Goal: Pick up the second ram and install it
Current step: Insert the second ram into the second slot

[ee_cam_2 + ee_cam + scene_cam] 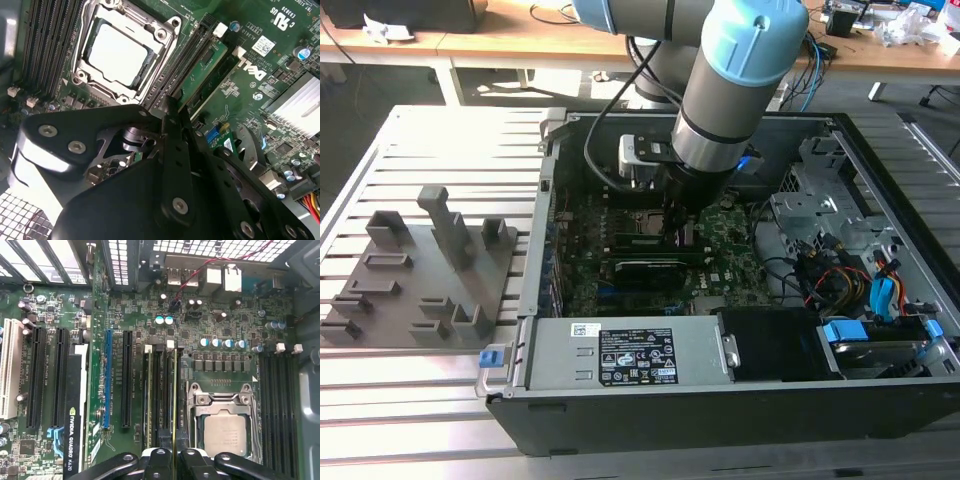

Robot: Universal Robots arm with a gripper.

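You are looking at a big open computer case [840, 130] lying on a slatted grey surface [380, 400]. The robot arm [740, 70] reaches straight down into it, because the slots can only be reached from above.

Inside the case is the green motherboard [220, 320]. A black graphics card [75, 415] stands a few slots away, well apart from the work. The square CPU socket [225, 430] sits just beside the slots where the arm is busy.

In the first wrist view, the gripper [173, 457] hangs over those slots. Its fingers [160, 460] are almost together, with the second ram [173, 390] pinched between them. You see the second ram only by its thin top edge, so it is hard to be sure, but it looks like it is held upright just above its slot. Holding it upright keeps it in line with the slot.

Another ram stick [148, 400] already sits in a nearby slot, with a free slot between them.

Watch the tight space. The CPU socket is close on one side, and a bunch of cables [840, 280] lies at the exterior view's right. A grey holder tray [420, 270] sits outside the case.
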